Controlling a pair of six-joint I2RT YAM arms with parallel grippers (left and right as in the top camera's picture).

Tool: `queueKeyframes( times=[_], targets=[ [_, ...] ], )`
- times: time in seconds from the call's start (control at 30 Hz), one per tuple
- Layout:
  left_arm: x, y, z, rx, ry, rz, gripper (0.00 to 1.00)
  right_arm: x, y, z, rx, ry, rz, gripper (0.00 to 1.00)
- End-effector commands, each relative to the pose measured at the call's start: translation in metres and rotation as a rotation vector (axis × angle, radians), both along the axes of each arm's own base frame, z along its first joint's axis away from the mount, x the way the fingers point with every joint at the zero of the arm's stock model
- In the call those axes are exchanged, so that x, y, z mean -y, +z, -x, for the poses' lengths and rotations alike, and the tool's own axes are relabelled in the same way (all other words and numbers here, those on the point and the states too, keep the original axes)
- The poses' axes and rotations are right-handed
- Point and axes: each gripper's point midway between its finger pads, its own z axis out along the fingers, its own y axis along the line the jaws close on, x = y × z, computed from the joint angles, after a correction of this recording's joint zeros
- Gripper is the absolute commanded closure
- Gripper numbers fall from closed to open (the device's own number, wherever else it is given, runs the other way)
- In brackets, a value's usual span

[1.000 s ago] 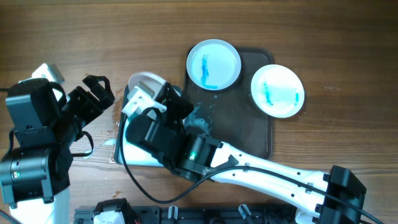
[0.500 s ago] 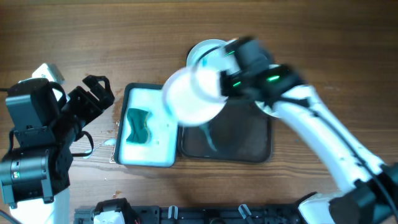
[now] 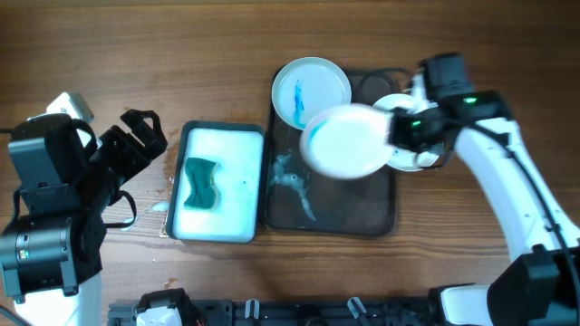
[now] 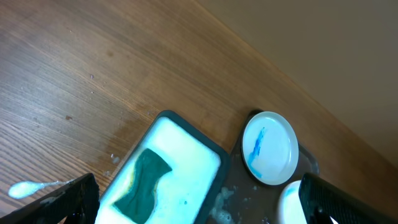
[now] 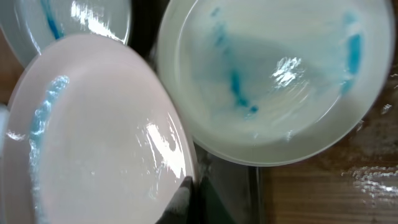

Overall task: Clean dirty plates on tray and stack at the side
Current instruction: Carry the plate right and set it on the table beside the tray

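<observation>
Right claw [image 3: 397, 136] grips a round white plate [image 3: 347, 141] by its rim above the dark brown rectangular tray [image 3: 372, 208]; keep it level, clear of the blue-smeared plate [image 5: 280, 81] beneath.

**Your right hand [image 3: 397, 134] pinches a plate [image 3: 344, 140] by its rim; your left hand [image 3: 148, 136] is spread wide.**
Your right arm [image 3: 507, 190] rises from behind the hand and bends at the wrist, so the hand points nearly straight down. Its fingers are closed on the plate's edge, and the plate hangs out beyond the fingertips in the air. In the right wrist view two dark fingertips show at that rim. Your left arm [image 3: 45, 208] sits folded and upright behind its hand, whose two fingers [image 4: 74, 199] are well apart.
</observation>
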Motion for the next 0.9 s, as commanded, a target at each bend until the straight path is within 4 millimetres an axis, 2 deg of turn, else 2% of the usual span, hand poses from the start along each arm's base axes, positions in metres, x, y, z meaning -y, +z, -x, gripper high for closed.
queueKeyframes(
  times=[0.0, 0.03, 0.1, 0.17, 0.2, 0.27, 0.33, 0.43, 0.47, 0.53, 0.57, 0.6, 0.63, 0.67, 0.7, 0.77, 0.8, 0.87],
  targets=[
    [-0.001, 0.006, -0.001, 0.014, 0.004, 0.002, 0.00, 0.102, 0.003, -0.011, 0.024, -0.356, -0.029, 0.96],
    [-0.001, 0.006, -0.001, 0.014, 0.004, 0.002, 0.00, 0.140, 0.004, -0.006, 0.035, -0.472, -0.043, 0.96],
    [-0.001, 0.006, -0.001, 0.014, 0.004, 0.002, 0.00, 0.201, 0.003, 0.014, 0.033, -0.669, -0.039, 0.96],
    [-0.001, 0.006, -0.001, 0.014, 0.004, 0.002, 0.00, 0.260, -0.007, 0.048, -0.005, -0.854, 0.016, 0.96],
    [-0.001, 0.006, -0.001, 0.014, 0.004, 0.002, 0.00, 0.290, -0.018, 0.075, -0.066, -0.957, 0.061, 0.96],
    [-0.001, 0.006, -0.001, 0.014, 0.004, 0.002, 0.00, 0.303, -0.037, 0.102, -0.170, -1.020, 0.070, 0.96],
    [-0.001, 0.006, -0.001, 0.014, 0.004, 0.002, 0.00, 0.297, -0.062, 0.111, -0.263, -1.016, 0.041, 0.96],
    [-0.001, 0.005, -0.001, 0.014, 0.004, 0.003, 0.00, 0.281, -0.089, 0.113, -0.325, -0.971, 0.010, 0.95],
    [-0.001, 0.005, -0.001, 0.014, 0.004, 0.003, 0.00, 0.272, -0.092, 0.107, -0.316, -0.896, 0.004, 0.88],
    [-0.001, 0.006, -0.001, 0.014, 0.004, 0.002, 0.00, 0.254, -0.087, 0.089, -0.286, -0.758, 0.018, 0.77],
    [-0.001, 0.006, -0.001, 0.014, 0.004, 0.002, 0.00, 0.242, -0.079, 0.079, -0.262, -0.716, 0.030, 0.64],
    [-0.001, 0.006, -0.001, 0.014, 0.004, 0.002, 0.00, 0.229, -0.069, 0.068, -0.226, -0.670, 0.037, 0.55],
    [-0.001, 0.005, -0.001, 0.014, 0.004, 0.003, 0.00, 0.212, -0.060, 0.057, -0.192, -0.609, 0.033, 0.50],
    [-0.001, 0.005, -0.001, 0.014, 0.004, 0.003, 0.00, 0.183, -0.047, 0.040, -0.133, -0.459, 0.033, 0.49],
    [-0.001, 0.005, -0.001, 0.014, 0.004, 0.003, 0.00, 0.162, -0.041, 0.032, -0.107, -0.372, 0.041, 0.46],
    [-0.001, 0.005, -0.001, 0.014, 0.004, 0.003, 0.00, 0.121, -0.042, 0.020, -0.096, -0.206, 0.066, 0.27],
    [-0.001, 0.005, -0.001, 0.014, 0.004, 0.003, 0.00, 0.108, -0.048, 0.015, -0.100, -0.160, 0.082, 0.21],
    [-0.001, 0.005, -0.001, 0.014, 0.004, 0.003, 0.00, 0.097, -0.069, 0.004, -0.099, -0.175, 0.084, 0.18]
  ],
)
